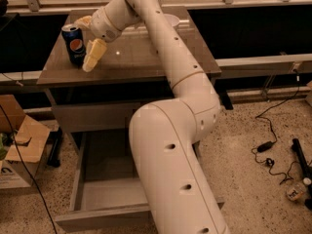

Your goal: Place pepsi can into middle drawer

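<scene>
**Open gripper beside the can on the cabinet top**

The gripper [84,44] hovers low over the back left corner of the cabinet top [146,57], at the end of the arm [161,57] that reaches in from the lower right. Its two yellowish fingers are spread wide and hold nothing. One finger [94,55] slants down toward the front of the top, and its tip hangs above the wood. The other shows just behind the wrist, nearer the back edge.

The pepsi can [73,44] stands upright just left of the gripper, at the mouth of the spread fingers. The front finger lies right beside its lower right side; I cannot tell whether they touch.

A white bowl [170,19] sits near the back edge, well to the right of the can and partly hidden by the arm.

Below the top is a closed grey drawer front [87,116]. Under that, the middle drawer [97,217] is pulled out toward the camera, and the arm covers much of its right half.

A cardboard box [19,150] rests on the floor to the left of the cabinet, and cables [268,145] trail across the floor to the right.
</scene>
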{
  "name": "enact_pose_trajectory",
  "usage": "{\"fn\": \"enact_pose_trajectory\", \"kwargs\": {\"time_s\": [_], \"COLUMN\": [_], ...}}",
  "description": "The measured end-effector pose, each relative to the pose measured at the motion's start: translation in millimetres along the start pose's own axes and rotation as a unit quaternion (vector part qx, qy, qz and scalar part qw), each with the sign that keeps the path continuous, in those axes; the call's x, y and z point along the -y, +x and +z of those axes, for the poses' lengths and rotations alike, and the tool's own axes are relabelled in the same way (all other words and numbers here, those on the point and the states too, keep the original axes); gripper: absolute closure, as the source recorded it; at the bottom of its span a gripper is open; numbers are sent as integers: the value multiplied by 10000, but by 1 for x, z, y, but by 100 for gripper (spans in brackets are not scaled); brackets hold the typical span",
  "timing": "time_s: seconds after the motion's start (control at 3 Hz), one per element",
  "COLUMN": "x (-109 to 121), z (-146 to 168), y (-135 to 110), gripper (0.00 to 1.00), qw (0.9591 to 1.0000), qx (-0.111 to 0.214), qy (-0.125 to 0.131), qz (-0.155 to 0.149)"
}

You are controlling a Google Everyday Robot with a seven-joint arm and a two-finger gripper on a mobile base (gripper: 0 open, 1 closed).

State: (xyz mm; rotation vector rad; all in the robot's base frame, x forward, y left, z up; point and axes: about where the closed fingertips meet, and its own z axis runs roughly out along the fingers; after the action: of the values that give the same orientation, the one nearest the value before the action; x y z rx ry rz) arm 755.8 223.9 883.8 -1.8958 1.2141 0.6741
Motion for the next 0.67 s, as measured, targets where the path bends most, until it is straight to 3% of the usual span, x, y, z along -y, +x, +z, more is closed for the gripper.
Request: {"fn": "enact_pose_trajectory", "kwargs": {"time_s": [0.67], "x": [6], "z": [30], "y": [-15], "gripper": [0], "qw": [9995], "qx": [295], "qy": [-100], "qz": [-91]}}
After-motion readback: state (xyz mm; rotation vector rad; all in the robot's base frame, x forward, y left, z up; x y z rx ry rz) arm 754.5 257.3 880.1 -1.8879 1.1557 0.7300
